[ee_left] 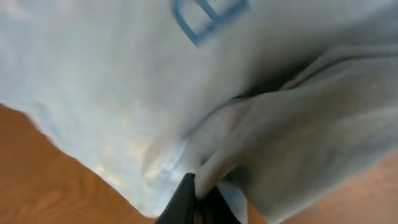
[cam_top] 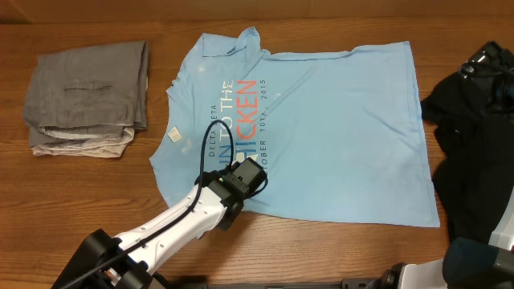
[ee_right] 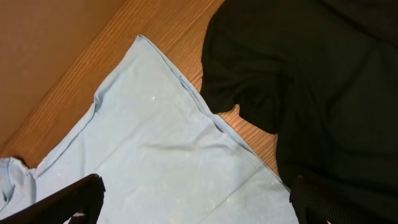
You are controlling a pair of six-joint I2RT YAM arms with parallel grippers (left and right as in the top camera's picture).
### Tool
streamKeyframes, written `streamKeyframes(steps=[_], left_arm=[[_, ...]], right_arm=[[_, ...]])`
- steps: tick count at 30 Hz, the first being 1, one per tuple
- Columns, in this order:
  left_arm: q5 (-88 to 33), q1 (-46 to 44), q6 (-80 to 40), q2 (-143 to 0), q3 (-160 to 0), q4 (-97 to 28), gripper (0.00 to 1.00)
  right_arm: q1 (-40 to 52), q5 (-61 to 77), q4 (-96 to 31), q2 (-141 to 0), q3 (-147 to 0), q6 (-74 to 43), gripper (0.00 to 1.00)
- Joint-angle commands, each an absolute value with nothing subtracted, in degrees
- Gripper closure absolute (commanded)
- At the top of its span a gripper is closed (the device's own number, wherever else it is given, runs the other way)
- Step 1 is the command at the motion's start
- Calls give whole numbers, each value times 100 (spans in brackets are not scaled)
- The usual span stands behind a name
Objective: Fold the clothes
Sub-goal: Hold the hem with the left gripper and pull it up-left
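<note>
T-shirt (cam_top: 321, 120), light blue with white and red-orange lettering (cam_top: 241, 112), lies spread flat across the middle of the wooden counter (cam_top: 96, 185). Its collar is toward the left and its hem runs along the right side in the overhead view. The left arm (cam_top: 177, 221) reaches in from the near left corner and ends over the shirt's near edge. There the left jaws are closed on a small pinch of the blue cloth. The left wrist view shows the black fingertips (ee_left: 183, 199) pressed together with a ridge of fabric gathered between them and bare wood on either side. The right jaws stand wide open out past the shirt's right edge, holding nothing. Their two dark fingers (ee_right: 68, 199) sit at the lower corners of the right wrist view, well apart. A black garment (cam_top: 474, 136) lies crumpled at the right end of the counter, just beside the shirt's hem. It appears to touch the hem at one spot, with a wedge of wood showing between them lower down. At the far left, well apart from the shirt, folded grey trousers (cam_top: 88, 80) rest on top of a folded beige garment (cam_top: 76, 147).
</note>
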State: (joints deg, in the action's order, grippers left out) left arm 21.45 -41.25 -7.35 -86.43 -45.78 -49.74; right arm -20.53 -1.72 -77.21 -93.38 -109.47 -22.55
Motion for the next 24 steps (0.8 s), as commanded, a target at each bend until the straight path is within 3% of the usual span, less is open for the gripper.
streamKeyframes(steps=[1,8,16,24], left_arm=[[2917,-4125,-727,-8687,-4687,-4598,94],[2943,-4125,-545,-8687,-4687,-3931,92],[3317,-4073,-276,-8687,-4687,-4060,91],[2580,-3876,-279,-8687,-4742,-4401,87]], right_arm=[[-2038,-185,-7706,-9282,-10984,-2294,0],[-2038,-183,-7708,-9282,-10984,-2296,0],[-2038,-183,-7708,-9282,-10984,-2294,0],[-2038,-183,-7708,-9279,-10984,-2296,0]])
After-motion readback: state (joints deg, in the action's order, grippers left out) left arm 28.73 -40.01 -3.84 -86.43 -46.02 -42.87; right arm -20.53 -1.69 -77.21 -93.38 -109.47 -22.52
